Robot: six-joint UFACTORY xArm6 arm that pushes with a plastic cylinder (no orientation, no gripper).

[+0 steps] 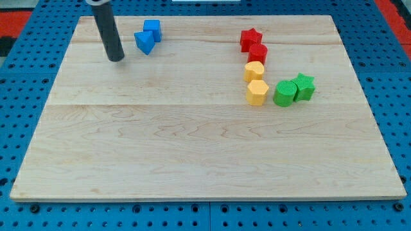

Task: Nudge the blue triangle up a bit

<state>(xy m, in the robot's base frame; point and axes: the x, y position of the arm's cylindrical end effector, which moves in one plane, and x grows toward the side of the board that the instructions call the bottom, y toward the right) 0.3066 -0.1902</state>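
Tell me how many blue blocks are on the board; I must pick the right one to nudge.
2. The blue triangle sits near the view's top left, right of my tip; the blue cube touches it on its upper right. None seems hidden.

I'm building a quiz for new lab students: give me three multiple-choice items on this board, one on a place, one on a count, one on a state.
1. Where is the dark rod's tip relative to the blue triangle block?
A. To its left
B. To its right
C. On top of it

2. How many blocks lie on the wooden board?
A. Six
B. Eight
C. Ten

3. The blue triangle block and the blue cube block are:
A. Far apart
B. Stacked
C. Close together, about touching

Answers: 1 A, the tip stands apart at the view's left of it. 2 B, two each of blue, red, yellow, green. 3 C, they sit side by side.
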